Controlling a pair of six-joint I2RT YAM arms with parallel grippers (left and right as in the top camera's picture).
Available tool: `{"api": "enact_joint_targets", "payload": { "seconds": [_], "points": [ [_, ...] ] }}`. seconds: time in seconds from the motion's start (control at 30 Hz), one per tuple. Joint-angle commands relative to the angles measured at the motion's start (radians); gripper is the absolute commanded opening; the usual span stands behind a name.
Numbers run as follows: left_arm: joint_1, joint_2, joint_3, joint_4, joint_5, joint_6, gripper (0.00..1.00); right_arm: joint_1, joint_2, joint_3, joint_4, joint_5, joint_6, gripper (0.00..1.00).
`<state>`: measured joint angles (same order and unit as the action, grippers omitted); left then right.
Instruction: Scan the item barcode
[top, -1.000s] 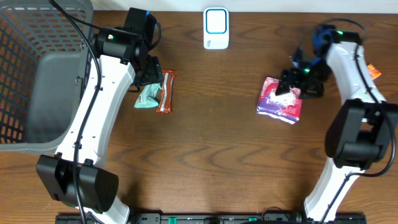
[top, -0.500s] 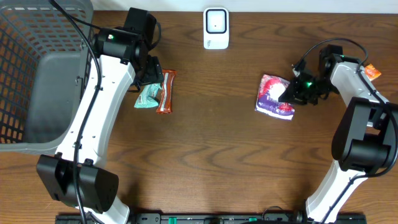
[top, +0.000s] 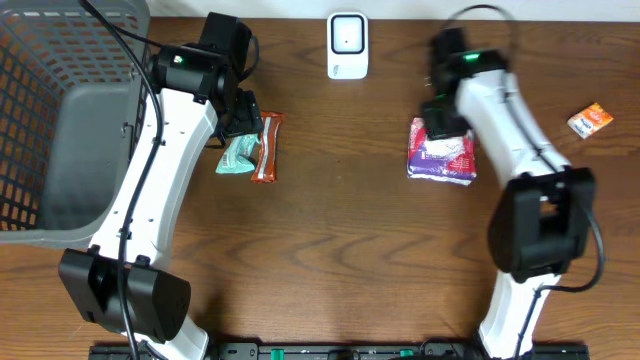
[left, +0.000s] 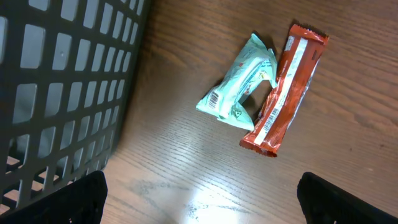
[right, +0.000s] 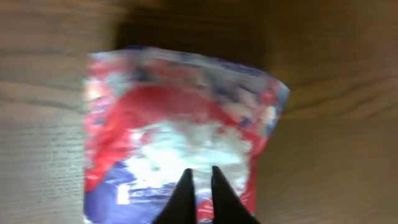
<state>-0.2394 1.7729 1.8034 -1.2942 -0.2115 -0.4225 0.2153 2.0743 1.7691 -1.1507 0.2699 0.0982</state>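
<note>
The grey basket (top: 40, 60) is sitting at the far left, clear of the action, so the risk is gathering on the right. There the right gripper (right: 200, 186) is hovering with its jaws drawn together above the red, white and blue pouch (top: 450, 165). The pouch is lying flat on the table (top: 340, 250) right of centre, below and to the right of the white scanner (top: 347, 45) and apart from it. The wrist view is blurring, but no film is being pinched. If only a thin fold ends up being caught, I am expecting the pouch to slip or swing on the lift, and if its barcode is facing away, the scanner is going to read nothing. The left gripper (left: 214, 199) is hanging with jaws spread wide, holding nothing, above the red bar (left: 283, 93) and green wrapper (left: 242, 87). These are lying against each other, so grabbing one is risking dragging the other. As for print, the pouch is showing nothing legible. The red bar is carrying a white strip with a barcode, too fine to read, and the green wrapper is showing a small barcode at its end. The orange packet (top: 589, 120) is appearing too small to read
</note>
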Motion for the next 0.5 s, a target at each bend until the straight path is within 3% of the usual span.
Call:
{"api": "enact_joint_targets", "payload": {
  "seconds": [0.0, 0.07, 0.13, 0.17, 0.23, 0.3, 0.4, 0.47],
  "points": [
    [0.0, 0.004, 0.007, -0.003, -0.005, -0.01, 0.98, 0.037, -0.014, -0.024, 0.008, 0.195, 0.102, 0.26],
    [0.0, 0.004, 0.007, -0.003, -0.005, -0.01, 0.98, 0.013, -0.016, -0.021, 0.013, 0.114, 0.115, 0.29],
    [0.0, 0.004, 0.007, -0.003, -0.005, -0.01, 0.98, -0.037, -0.016, -0.016, 0.017, -0.02, 0.113, 0.4],
    [0.0, 0.004, 0.007, -0.003, -0.005, -0.01, 0.98, -0.093, -0.016, -0.016, 0.021, -0.155, 0.083, 0.48],
    [0.0, 0.004, 0.007, -0.003, -0.005, -0.01, 0.98, -0.18, -0.015, -0.016, 0.013, -0.397, -0.037, 0.74],
    [0.0, 0.004, 0.007, -0.003, -0.005, -0.01, 0.98, -0.272, -0.015, -0.018, -0.013, -0.597, -0.137, 0.87],
    [0.0, 0.004, 0.007, -0.003, -0.005, -0.01, 0.98, -0.407, -0.014, -0.057, -0.027, -0.752, -0.229, 0.97],
    [0.0, 0.004, 0.007, -0.003, -0.005, -0.01, 0.98, -0.471, -0.014, -0.114, -0.006, -0.777, -0.231, 0.96]
  ]
}}
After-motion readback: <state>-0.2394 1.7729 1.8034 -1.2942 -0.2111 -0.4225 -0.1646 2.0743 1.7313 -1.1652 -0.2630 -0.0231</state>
